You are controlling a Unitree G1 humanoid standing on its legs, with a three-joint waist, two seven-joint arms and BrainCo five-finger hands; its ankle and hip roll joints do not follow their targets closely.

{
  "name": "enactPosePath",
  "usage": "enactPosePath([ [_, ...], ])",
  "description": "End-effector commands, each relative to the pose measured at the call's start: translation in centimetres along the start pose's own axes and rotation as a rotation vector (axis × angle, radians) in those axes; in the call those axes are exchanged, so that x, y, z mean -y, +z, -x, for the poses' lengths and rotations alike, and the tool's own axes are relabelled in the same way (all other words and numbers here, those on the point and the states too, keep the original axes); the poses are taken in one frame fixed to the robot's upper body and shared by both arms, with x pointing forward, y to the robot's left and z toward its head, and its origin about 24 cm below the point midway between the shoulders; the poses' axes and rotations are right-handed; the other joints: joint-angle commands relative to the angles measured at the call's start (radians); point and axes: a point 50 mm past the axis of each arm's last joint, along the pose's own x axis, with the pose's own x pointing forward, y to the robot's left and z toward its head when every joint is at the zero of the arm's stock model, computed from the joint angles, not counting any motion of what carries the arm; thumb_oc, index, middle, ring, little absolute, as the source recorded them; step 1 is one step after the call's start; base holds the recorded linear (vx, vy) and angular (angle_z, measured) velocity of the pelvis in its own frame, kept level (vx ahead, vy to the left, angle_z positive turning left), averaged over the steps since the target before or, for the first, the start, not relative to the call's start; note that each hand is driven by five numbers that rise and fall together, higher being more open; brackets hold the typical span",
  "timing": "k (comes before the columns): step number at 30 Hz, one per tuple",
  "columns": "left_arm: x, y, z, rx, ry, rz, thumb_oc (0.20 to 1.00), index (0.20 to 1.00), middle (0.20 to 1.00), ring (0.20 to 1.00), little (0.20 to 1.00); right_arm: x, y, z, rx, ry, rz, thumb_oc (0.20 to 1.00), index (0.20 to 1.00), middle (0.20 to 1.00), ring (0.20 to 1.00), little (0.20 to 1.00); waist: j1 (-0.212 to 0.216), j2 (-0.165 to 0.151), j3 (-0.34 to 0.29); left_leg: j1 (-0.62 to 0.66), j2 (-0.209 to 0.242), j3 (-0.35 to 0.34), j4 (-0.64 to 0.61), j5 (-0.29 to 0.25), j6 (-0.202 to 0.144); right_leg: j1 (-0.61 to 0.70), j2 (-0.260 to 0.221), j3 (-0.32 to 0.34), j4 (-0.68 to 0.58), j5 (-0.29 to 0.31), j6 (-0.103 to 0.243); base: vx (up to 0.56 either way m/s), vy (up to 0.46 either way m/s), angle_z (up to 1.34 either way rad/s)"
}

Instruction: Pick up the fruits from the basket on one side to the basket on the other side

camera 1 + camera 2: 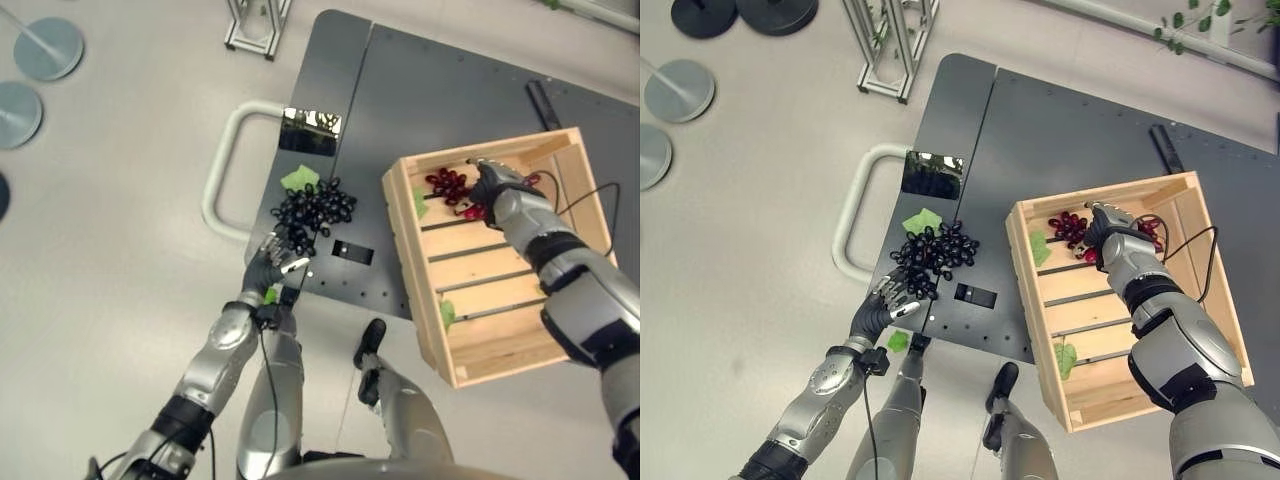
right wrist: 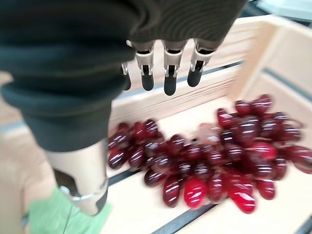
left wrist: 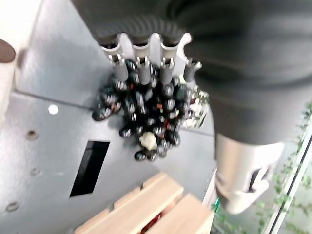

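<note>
The right hand (image 1: pixel 1110 235) hangs over the bunch of glossy red grapes (image 2: pixel 214 161) with its fingers (image 2: pixel 168 73) straight and holding nothing; the bunch lies loose on the slatted floor at the far end of the pale wooden crate (image 1: pixel 1230 330). The left hand (image 1: pixel 272 268) reaches with relaxed, spread fingers (image 3: pixel 141 68) onto the near edge of the cluster of dark blue-black grapes (image 1: pixel 313 210), which rests with a green leaf (image 1: pixel 299 179) on the dark grey metal bench (image 1: pixel 1070 130), outside the crate. Both bunches look light, smooth-skinned and floppy, likely to slip or sag; a cupped wrap round the whole body should hold better than a pinch on single berries.
</note>
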Motion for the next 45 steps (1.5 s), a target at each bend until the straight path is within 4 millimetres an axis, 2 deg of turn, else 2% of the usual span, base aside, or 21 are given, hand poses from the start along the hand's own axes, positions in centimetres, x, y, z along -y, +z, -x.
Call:
enactPosePath([
  [1, -0.1, 1.5, 0.1, 0.081, -0.006, -0.001, 1.000, 1.000, 1.000, 1.000, 1.000, 3.3, -0.5, 0.0, -0.010, -0.061, 0.130, 1.000, 1.000, 1.000, 1.000, 1.000, 0.003, -0.071, -0.009, 0.005, -0.024, -0.019, -0.003, -0.073, 0.025, -0.090, -0.063, 0.019, 0.013, -0.014, 0.014, 0.01, -0.036, 0.15],
  [5, 0.0, 1.8, -0.2, 0.087, -0.001, 0.004, 1.000, 1.000, 1.000, 1.000, 1.000, 2.8, -0.8, 0.0, -0.026, -0.036, 0.111, 1.000, 1.000, 1.000, 1.000, 1.000, 0.004, -0.079, -0.009, 0.003, -0.023, -0.026, -0.006, -0.071, 0.022, -0.082, -0.063, 0.008, 0.009, -0.017, 0.012, -0.01, -0.011, 0.06],
  [11, 0.5, 2.4, -0.6, 0.106, 0.006, 0.031, 1.000, 1.000, 1.000, 1.000, 1.000, 2.1, -2.4, 0.0, -0.108, -0.073, -0.078, 1.000, 1.000, 1.000, 1.000, 1.000, 0.001, -0.088, -0.009, -0.001, -0.020, -0.027, -0.007, -0.070, 0.019, -0.079, -0.058, 0.004, 0.003, -0.022, 0.007, -0.01, -0.005, 0.02],
  [16, 1.0, 2.6, -0.7, 0.120, 0.010, 0.057, 1.000, 1.000, 1.000, 1.000, 1.000, 0.6, -2.8, 0.1, -0.147, -0.077, -0.182, 1.000, 1.000, 1.000, 1.000, 1.000, 0.003, -0.079, -0.009, -0.010, -0.016, -0.026, -0.010, -0.066, 0.018, -0.086, -0.057, 0.001, 0.003, -0.023, 0.006, 0.00, 0.000, 0.00],
  [21, 0.7, 2.6, -0.5, 0.122, 0.036, 0.066, 1.000, 1.000, 1.000, 1.000, 1.000, -0.6, -2.8, 0.3, -0.147, -0.077, -0.265, 1.000, 1.000, 1.000, 1.000, 1.000, -0.001, -0.075, -0.009, -0.005, -0.014, -0.024, -0.010, -0.072, 0.017, -0.085, -0.054, 0.002, 0.005, -0.030, 0.006, -0.01, 0.006, 0.00],
  [25, 0.2, 2.8, -0.3, 0.139, 0.077, 0.078, 1.000, 1.000, 1.000, 1.000, 1.000, -1.2, -3.1, 0.6, -0.129, -0.103, -0.333, 1.000, 1.000, 1.000, 1.000, 1.000, -0.016, -0.086, -0.009, -0.011, -0.015, -0.023, -0.007, -0.069, 0.020, -0.090, -0.055, 0.008, 0.004, -0.026, 0.005, 0.00, 0.000, 0.00],
  [28, -0.2, 3.0, -0.2, 0.150, 0.102, 0.083, 1.000, 1.000, 1.000, 1.000, 1.000, -1.8, -4.0, 1.1, -0.128, -0.120, -0.365, 1.000, 1.000, 1.000, 1.000, 1.000, -0.028, -0.096, -0.009, -0.011, -0.014, -0.023, -0.008, -0.071, 0.021, -0.093, -0.055, 0.010, 0.004, -0.028, 0.006, 0.00, 0.000, 0.00],
  [29, -0.3, 3.1, -0.1, 0.156, 0.108, 0.087, 1.000, 1.000, 1.000, 1.000, 1.000, -2.5, -5.1, 1.6, -0.151, -0.121, -0.383, 1.000, 1.000, 1.000, 1.000, 1.000, -0.036, -0.099, -0.009, -0.013, -0.013, -0.021, -0.008, -0.071, 0.021, -0.095, -0.055, 0.008, 0.005, -0.029, 0.006, 0.00, 0.000, 0.00],
  [34, -0.1, 3.2, 0.1, 0.164, 0.095, 0.077, 1.000, 1.000, 1.000, 1.000, 1.000, -4.1, -6.8, 2.3, -0.207, -0.114, -0.406, 1.000, 1.000, 1.000, 1.000, 1.000, -0.035, -0.092, -0.009, -0.014, -0.012, -0.019, -0.008, -0.079, 0.022, -0.099, -0.056, 0.009, 0.013, -0.037, 0.004, 0.00, 0.000, 0.00],
  [42, 0.7, 3.3, 0.1, 0.172, 0.056, 0.072, 1.000, 1.000, 1.000, 1.000, 1.000, -5.6, -6.0, 2.1, -0.224, -0.079, -0.416, 1.000, 1.000, 1.000, 1.000, 1.000, -0.026, -0.065, -0.009, -0.042, -0.016, -0.017, -0.003, -0.075, 0.025, -0.125, -0.060, 0.010, 0.015, -0.032, 0.005, -0.01, 0.006, -0.01],
  [45, 1.3, 3.5, 0.1, 0.180, 0.042, 0.084, 1.000, 1.000, 1.000, 1.000, 1.000, -5.8, -4.6, 1.8, -0.215, -0.077, -0.428, 1.000, 1.000, 1.000, 1.000, 1.000, -0.019, -0.051, -0.009, -0.055, -0.020, -0.022, 0.000, -0.072, 0.026, -0.134, -0.060, 0.009, 0.015, -0.030, 0.006, 0.00, 0.000, 0.00],
])
